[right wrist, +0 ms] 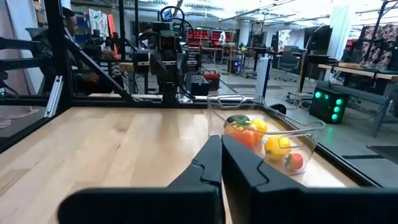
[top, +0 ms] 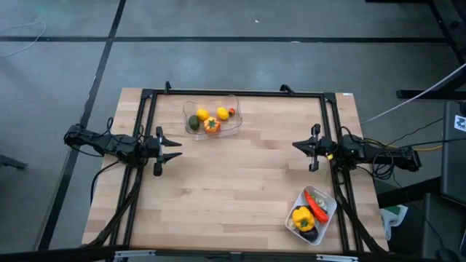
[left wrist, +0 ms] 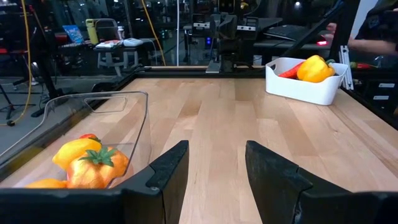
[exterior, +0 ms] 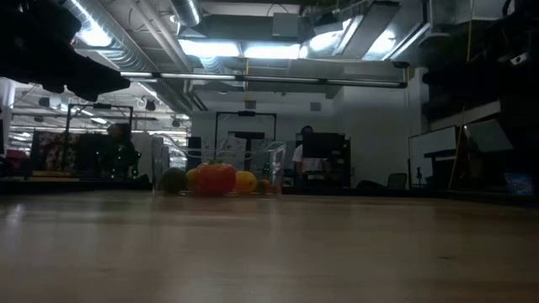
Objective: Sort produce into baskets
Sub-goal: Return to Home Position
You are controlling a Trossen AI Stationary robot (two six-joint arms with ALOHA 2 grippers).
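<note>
- Looking straight down, the high view shows the left gripper (top: 177,148) at the left side of the table (top: 240,182). It is spread open with nothing between its tips. The right gripper (top: 297,146) faces it from the right side, well apart.
- High view, containers: the clear tub (top: 188,108) sits at the far edge, holding a tomato (top: 212,126), two lemons (top: 202,114) and a green piece (top: 194,122). The white tray (top: 329,198) sits at the near right corner with a yellow pepper (top: 303,217) and a red piece (top: 317,204).
- Judgement from that view: no produce shows outside the two containers, so the sorting looks finished. Both arms stand clear of the containers, as a parked pose would require.
- Low view: only the clear tub and its load show across the boards, with the tomato foremost.
- Left wrist view: the left gripper's fingers (left wrist: 168,180) stand parted and empty. The tub is close beside them and the tray is well beyond.
- Right wrist view: the right gripper is pressed closed on nothing and points toward the tub.
</note>
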